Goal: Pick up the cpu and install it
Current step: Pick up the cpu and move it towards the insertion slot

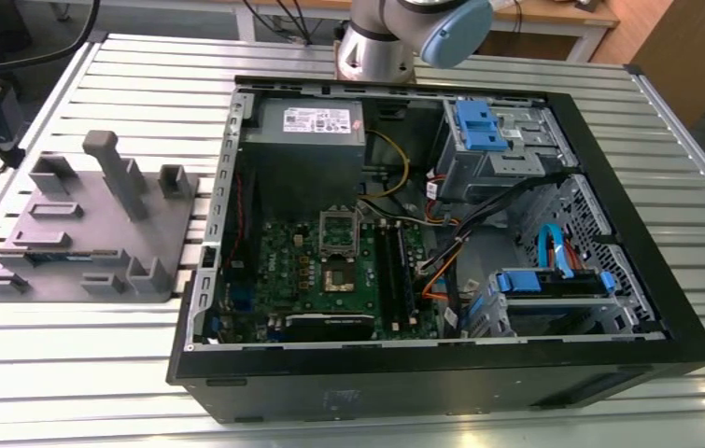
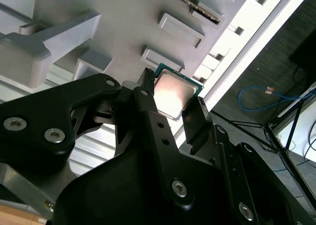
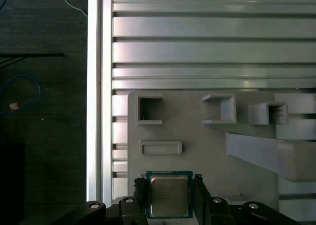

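The cpu [image 3: 169, 195] [image 2: 173, 93], a small square chip with a silvery top and a thin green rim, sits between my two black fingers in both wrist views. My gripper [image 3: 169, 188] [image 2: 170, 104] is shut on it, one finger against each of two opposite edges. It hangs well above the grey plastic fixture [image 3: 207, 156] [image 2: 123, 22] [image 1: 91, 233], near one of its edges. The exterior view shows the fixture on the slatted table at its left, and the open socket frame [image 1: 337, 247] on the green motherboard inside the case.
The open black computer case [image 1: 452, 373] lies on the slatted aluminium table [image 1: 53, 373], with blue drive brackets and cables at the exterior view's right. The fixture has one tall post [image 1: 113, 173]. The table edge [image 3: 94, 111] borders dark floor with a blue cable [image 3: 19, 87].
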`<state>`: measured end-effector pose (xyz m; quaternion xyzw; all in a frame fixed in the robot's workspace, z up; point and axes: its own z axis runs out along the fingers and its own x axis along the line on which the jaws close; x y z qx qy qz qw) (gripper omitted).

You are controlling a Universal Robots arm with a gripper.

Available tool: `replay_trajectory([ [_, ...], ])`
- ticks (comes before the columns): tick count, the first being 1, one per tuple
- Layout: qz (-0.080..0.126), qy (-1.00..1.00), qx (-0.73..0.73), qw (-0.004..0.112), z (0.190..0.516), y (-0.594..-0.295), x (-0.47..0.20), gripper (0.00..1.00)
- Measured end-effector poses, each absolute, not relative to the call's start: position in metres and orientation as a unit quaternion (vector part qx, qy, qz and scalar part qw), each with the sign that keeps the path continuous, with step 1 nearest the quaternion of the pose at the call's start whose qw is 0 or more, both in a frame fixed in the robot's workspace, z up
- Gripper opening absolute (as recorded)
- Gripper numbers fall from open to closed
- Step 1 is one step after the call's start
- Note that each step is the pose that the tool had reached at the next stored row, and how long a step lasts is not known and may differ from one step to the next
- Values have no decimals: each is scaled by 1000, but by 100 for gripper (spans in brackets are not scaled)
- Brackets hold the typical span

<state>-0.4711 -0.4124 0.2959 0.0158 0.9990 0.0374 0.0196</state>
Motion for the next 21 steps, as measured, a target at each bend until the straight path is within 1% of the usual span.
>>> replay_trajectory([
  [6, 37, 999, 16, 20, 299, -412, -471, 47],
  [15, 37, 999, 16, 20, 311, -412, -471, 47],
  [21, 37, 999, 16, 20, 312, -412, -471, 47],
])
